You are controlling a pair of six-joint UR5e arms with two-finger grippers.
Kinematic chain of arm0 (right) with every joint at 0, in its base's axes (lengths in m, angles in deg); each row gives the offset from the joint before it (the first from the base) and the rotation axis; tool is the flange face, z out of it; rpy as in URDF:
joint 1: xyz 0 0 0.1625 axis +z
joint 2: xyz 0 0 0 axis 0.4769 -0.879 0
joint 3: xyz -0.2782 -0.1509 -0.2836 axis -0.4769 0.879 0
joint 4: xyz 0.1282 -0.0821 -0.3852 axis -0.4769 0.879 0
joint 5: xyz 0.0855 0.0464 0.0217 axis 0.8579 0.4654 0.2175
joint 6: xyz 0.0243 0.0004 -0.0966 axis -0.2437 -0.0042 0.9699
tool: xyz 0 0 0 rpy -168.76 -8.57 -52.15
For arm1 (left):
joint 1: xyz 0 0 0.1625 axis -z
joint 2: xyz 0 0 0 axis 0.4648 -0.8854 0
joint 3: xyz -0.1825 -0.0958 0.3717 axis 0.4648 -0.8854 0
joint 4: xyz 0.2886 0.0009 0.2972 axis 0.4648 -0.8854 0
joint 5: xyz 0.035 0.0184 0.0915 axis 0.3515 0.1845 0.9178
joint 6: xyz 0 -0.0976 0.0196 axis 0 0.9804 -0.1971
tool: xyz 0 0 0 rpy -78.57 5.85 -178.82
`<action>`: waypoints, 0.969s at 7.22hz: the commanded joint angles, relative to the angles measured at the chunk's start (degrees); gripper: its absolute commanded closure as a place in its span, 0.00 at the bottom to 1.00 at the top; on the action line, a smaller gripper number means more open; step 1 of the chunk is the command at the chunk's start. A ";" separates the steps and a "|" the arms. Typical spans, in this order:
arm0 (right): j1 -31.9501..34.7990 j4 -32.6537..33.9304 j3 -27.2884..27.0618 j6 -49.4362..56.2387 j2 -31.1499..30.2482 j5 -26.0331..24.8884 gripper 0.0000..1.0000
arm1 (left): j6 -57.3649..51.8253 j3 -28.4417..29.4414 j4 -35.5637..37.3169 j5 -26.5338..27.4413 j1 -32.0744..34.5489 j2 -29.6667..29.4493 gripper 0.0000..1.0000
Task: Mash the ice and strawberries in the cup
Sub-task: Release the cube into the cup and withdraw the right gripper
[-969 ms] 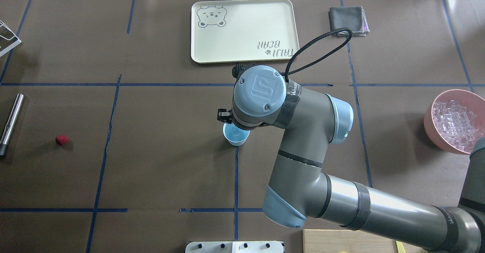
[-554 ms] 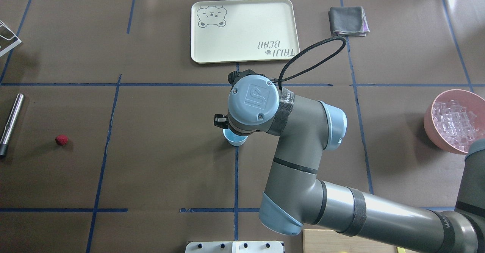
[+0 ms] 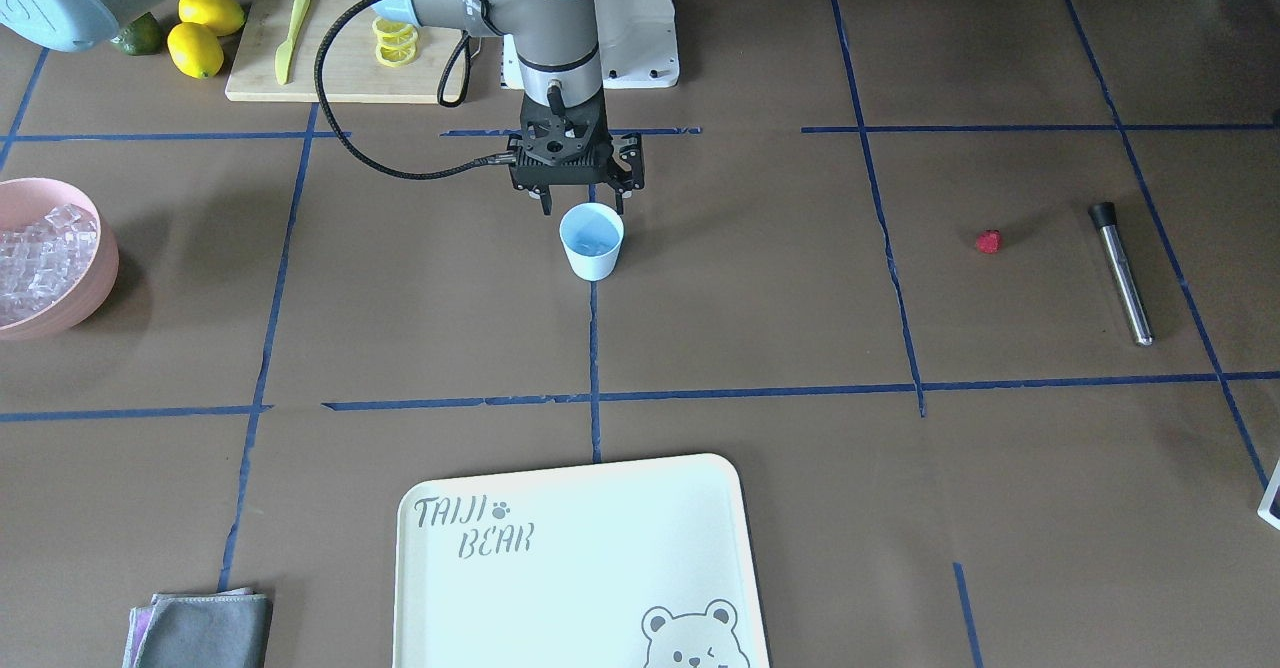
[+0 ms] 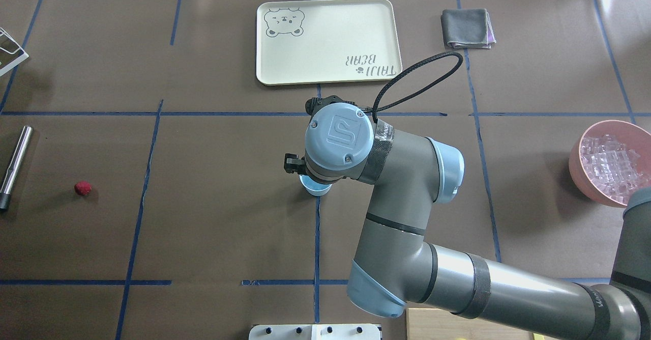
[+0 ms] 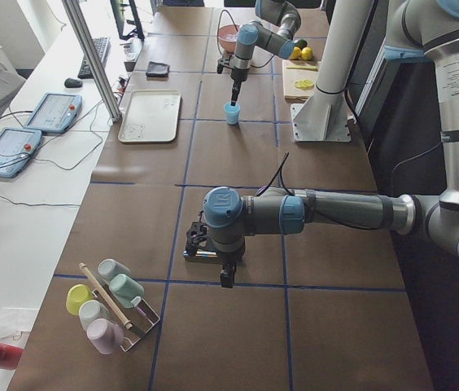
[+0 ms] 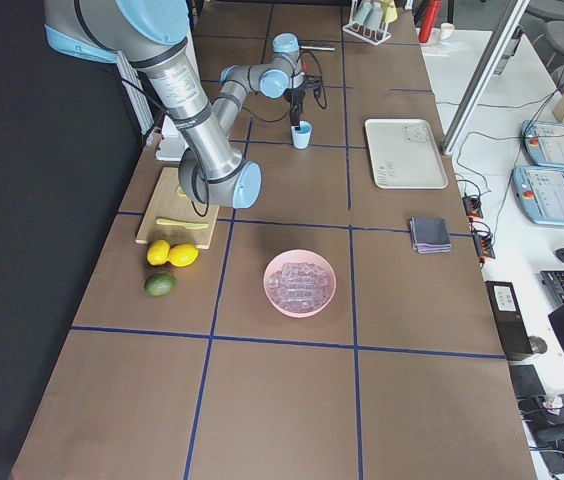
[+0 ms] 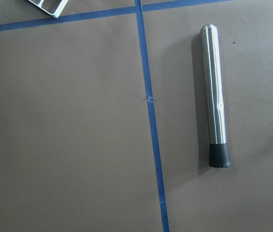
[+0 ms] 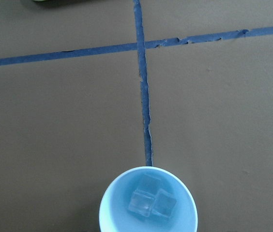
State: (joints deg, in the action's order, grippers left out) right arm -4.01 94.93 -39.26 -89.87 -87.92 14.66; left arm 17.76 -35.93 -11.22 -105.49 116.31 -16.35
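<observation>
Now: ice (image 8: pixel 148 201) in cup (image 3: pixel 592 241), beneath right gripper (image 3: pixel 583 208), fingers spread, empty. We log the strawberry (image 3: pixel 988 241) well apart, toward the left gripper (image 5: pixel 213 259), whose finger state we cannot tell.

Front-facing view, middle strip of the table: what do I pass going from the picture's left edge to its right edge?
Pink bowl holding clear ice cubes → small light-blue plastic cup → small red strawberry → steel rod with a black tip.
</observation>
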 commanded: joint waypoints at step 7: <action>32.35 9.30 -8.58 41.59 -14.38 22.20 0.01 | 0.53 -1.03 -1.90 0.44 0.16 -4.48 0.00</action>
State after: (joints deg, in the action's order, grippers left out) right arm 22.47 103.77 -47.23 -58.55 -98.46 34.12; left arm 18.28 -37.38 -11.99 -105.00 116.43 -19.70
